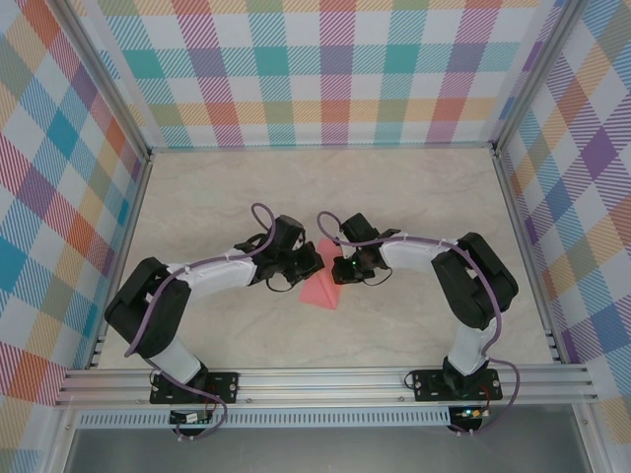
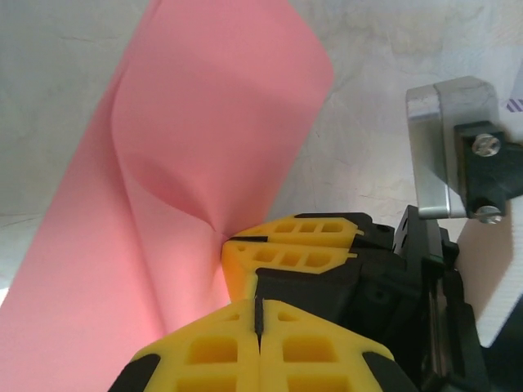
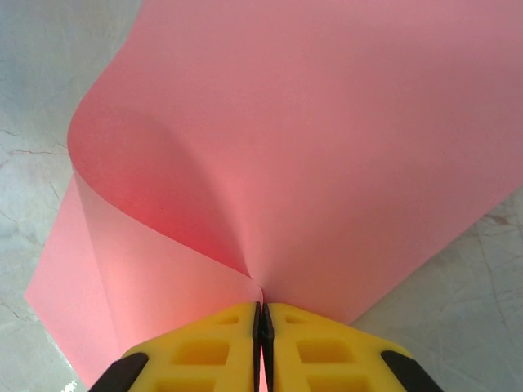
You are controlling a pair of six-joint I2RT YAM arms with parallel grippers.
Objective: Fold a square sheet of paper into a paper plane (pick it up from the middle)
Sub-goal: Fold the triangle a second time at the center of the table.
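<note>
The square sheet of paper (image 1: 321, 288) is salmon pink and bent over on itself into a loose curl, its lower part resting on the table between the two arms. My right gripper (image 3: 261, 314) is slightly open around it where the curled layers (image 3: 327, 147) run together into the seam of the jaws. In the left wrist view the paper (image 2: 188, 163) rises to the left, running between the right gripper's yellow fingers (image 2: 294, 260). My left gripper (image 2: 260, 314) is shut just below those fingers, with no paper showing between its jaws. From above, the left gripper (image 1: 314, 260) and right gripper (image 1: 333, 266) face each other with a small gap between them.
The pale marbled tabletop (image 1: 424, 207) is bounded by checked walls (image 1: 335, 69) on three sides, with an aluminium rail (image 1: 325, 379) along the near edge. A silver bracket (image 2: 437, 147) on the right arm stands close to my left gripper.
</note>
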